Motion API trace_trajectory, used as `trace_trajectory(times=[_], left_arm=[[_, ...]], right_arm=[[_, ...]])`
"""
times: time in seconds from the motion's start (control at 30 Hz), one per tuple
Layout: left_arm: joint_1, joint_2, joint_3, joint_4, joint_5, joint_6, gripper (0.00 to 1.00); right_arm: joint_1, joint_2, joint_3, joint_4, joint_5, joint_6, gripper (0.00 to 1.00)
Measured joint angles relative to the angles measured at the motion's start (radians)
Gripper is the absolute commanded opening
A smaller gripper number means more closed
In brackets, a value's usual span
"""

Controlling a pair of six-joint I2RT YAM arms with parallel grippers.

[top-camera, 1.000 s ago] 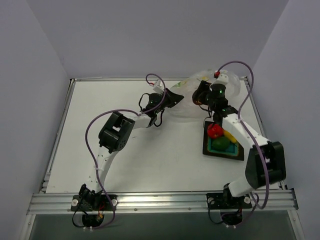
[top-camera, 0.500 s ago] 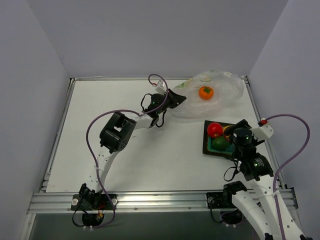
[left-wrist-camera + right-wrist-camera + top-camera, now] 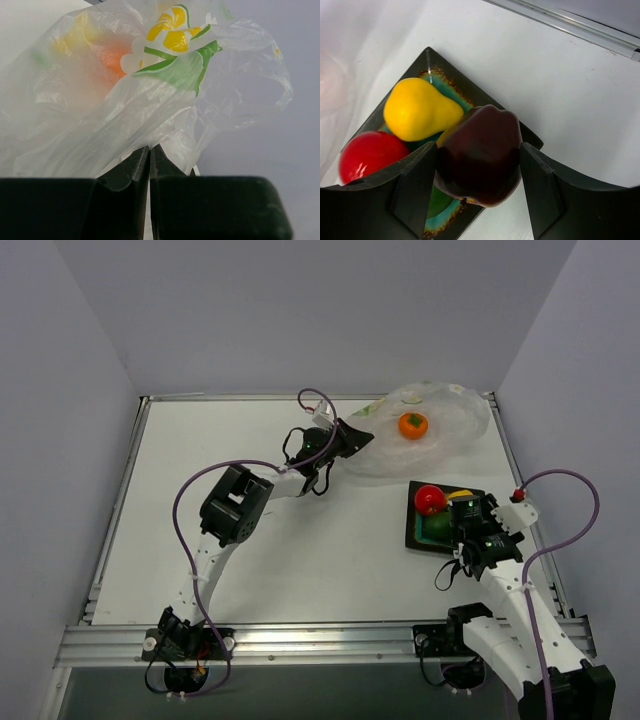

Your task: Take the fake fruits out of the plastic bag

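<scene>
The plastic bag (image 3: 440, 430) lies wrinkled at the far right of the table with an orange fruit (image 3: 412, 425) inside. My left gripper (image 3: 345, 436) is shut on the bag's left edge. In the left wrist view the jaws (image 3: 149, 148) pinch the film of the bag (image 3: 150, 95), and the orange fruit (image 3: 112, 56) shows blurred through it. My right gripper (image 3: 468, 518) hovers over the dark tray (image 3: 415, 540). It is shut on a dark red fruit (image 3: 479, 152), held between both fingers (image 3: 415, 185) above the tray's edge.
The dark square tray (image 3: 482, 97) with teal inside holds a yellow pear (image 3: 420, 108), a red fruit (image 3: 367, 155) and a green fruit (image 3: 437, 202). The table's right rail (image 3: 570, 27) runs just beyond the tray. A flower print (image 3: 172, 35) marks the bag.
My right arm has swung from the bag back to the tray, carrying the dark red fruit. The orange fruit in the bag is now uncovered. The left gripper has kept its hold.
</scene>
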Motion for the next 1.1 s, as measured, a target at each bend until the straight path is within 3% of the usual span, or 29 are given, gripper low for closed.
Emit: trace_trajectory(times=[0.23,0.37,0.47,0.57,0.73,0.9,0.97,1.1], left_arm=[[0.001,0.0,0.0,0.0,0.0,-0.007,0.02],[0.001,0.0,0.0,0.0,0.0,-0.007,0.02],[0.001,0.0,0.0,0.0,0.0,-0.007,0.02],[0.001,0.0,0.0,0.0,0.0,-0.007,0.02],[0.001,0.0,0.0,0.001,0.0,-0.007,0.03],[0.001,0.0,0.0,0.002,0.0,-0.007,0.02],[0.001,0.0,0.0,0.003,0.0,-0.006,0.02],[0.001,0.0,-0.004,0.008,0.001,-0.006,0.03]], right_arm=[[-0.075,0.131,0.0,0.069,-0.065,-0.008,0.31],[-0.08,0.129,-0.008,0.111,-0.096,-0.008,0.42],[-0.083,0.122,-0.017,0.132,-0.113,-0.008,0.62],[-0.093,0.122,-0.031,0.141,-0.133,-0.023,0.64],[-0.098,0.092,-0.035,0.144,-0.152,-0.056,0.61],[-0.097,-0.006,0.06,0.198,-0.24,-0.236,0.43],[-0.087,0.025,0.135,0.26,-0.306,-0.32,0.34],[0.025,0.245,0.301,0.386,-0.409,-0.502,0.33]])
